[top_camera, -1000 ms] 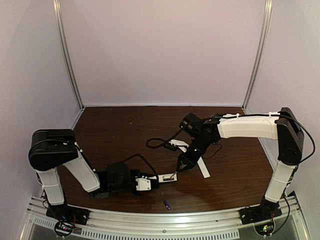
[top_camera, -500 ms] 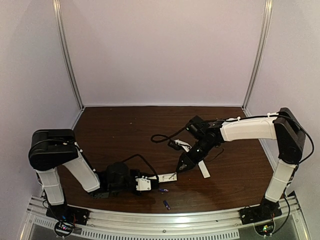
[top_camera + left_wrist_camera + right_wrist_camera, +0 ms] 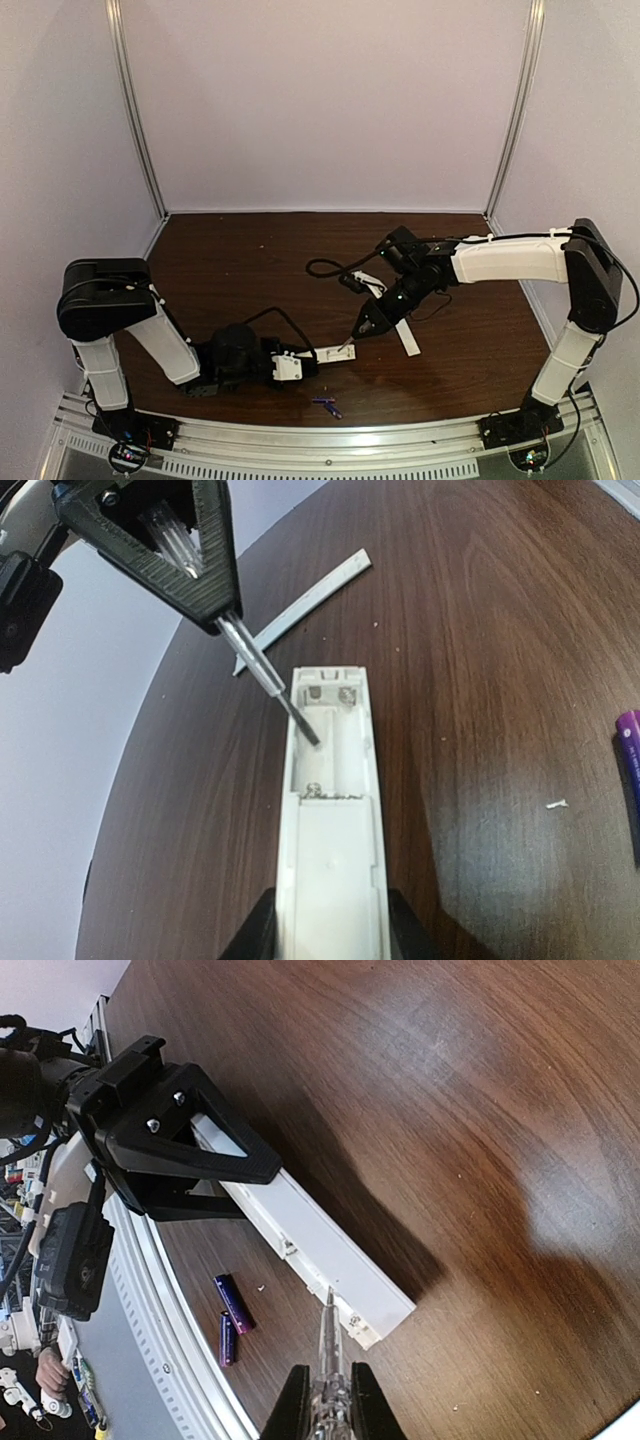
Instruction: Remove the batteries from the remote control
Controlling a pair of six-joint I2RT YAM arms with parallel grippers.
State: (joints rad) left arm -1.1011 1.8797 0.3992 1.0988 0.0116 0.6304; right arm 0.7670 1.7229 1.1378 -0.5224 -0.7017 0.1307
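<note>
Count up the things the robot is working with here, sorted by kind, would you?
batteries: 2
remote control: 1
cover strip: 1
screwdriver: 1
Total: 5

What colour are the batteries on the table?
Batteries are purple-blue, best seen in the right wrist view.

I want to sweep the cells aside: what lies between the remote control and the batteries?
Only bare tabletop and a tiny white speck separate remote control from batteries; both wrist views show it.
</note>
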